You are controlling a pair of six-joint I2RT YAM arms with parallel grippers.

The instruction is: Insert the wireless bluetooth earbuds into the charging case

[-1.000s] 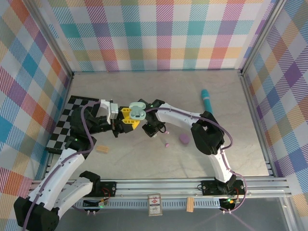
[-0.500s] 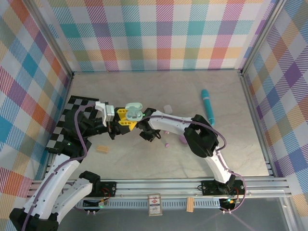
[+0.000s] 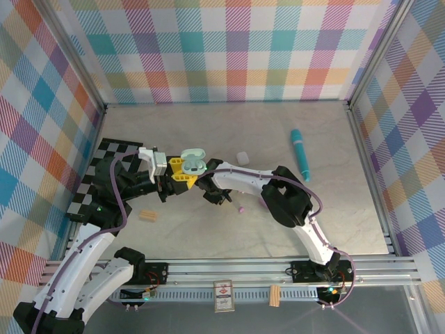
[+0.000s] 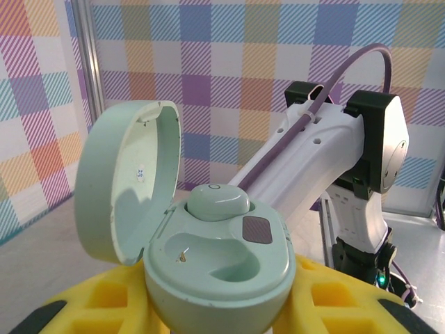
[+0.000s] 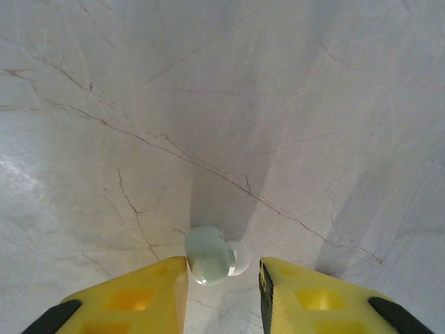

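Plainly we are dealing with something tiny and light. The loose earbud [image 5: 208, 255] lies on the table [image 5: 278, 104], a smooth pale-green bean with a whitish tip, right between the yellow right fingers [image 5: 132, 306]. One finger touches its rounded body, while a sliver of gap shows on the tip side, so we cannot tell whether it is pinched yet.

We judge the glossy shell to be slippery, and with so rounded a shape an off-centre squeeze could squirt it out sideways. We would take it gently across the widest part of the body, leaving the tip free to go down into the socket. It looks like stiff plastic that will not give under the fingers, but it is probably so light that it may cling to a finger on release.

The charging case [image 4: 215, 268] is clamped between the left fingers [image 4: 327, 299], raised above the table with its lid [image 4: 125, 188] swung open to one side. A seated bud [image 4: 217, 202] fills the far socket; the near socket [image 4: 208, 252] is empty and faces up.
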